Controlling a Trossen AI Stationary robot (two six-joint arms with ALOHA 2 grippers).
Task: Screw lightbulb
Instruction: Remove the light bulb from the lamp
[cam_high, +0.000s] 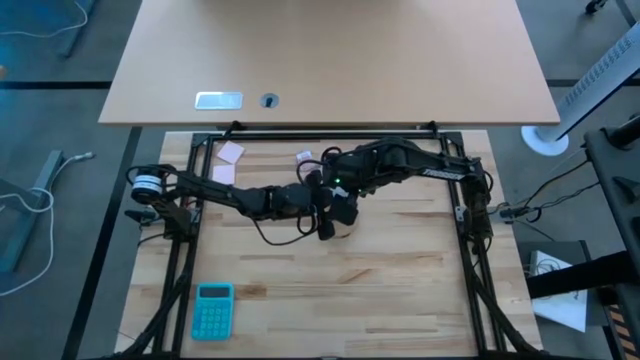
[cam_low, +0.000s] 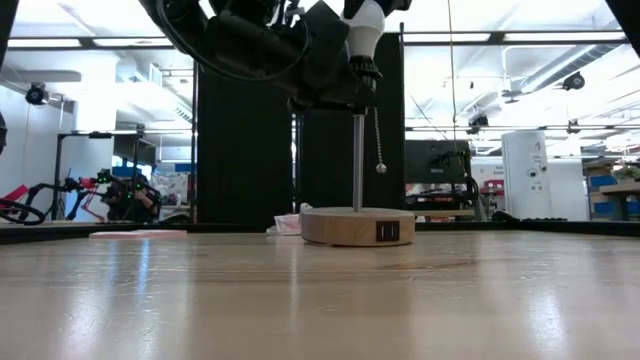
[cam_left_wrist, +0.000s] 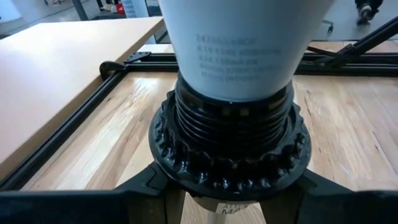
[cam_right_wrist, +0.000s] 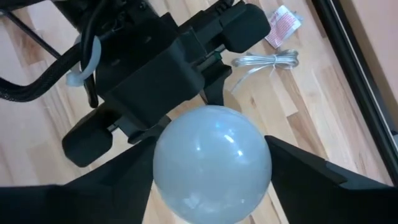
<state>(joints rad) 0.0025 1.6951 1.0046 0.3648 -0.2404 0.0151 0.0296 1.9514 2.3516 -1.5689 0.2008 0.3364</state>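
A: Where was the lightbulb (cam_right_wrist: 211, 163) found?
B: Seated upright in the black socket (cam_left_wrist: 230, 146), near the table's (cam_high: 400, 290) middle, axis vertical. White, frosted, round.

A: Grippers?
B: Right gripper (cam_right_wrist: 211, 180) was set directly above, fingers spread either side of the globe. Left gripper (cam_left_wrist: 230, 199) was clamped below, at the socket.

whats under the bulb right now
The bulb sits in a black ribbed socket, threads partly showing. Below that a metal post runs down to the wooden base. How deep the threads go is hidden inside the socket.
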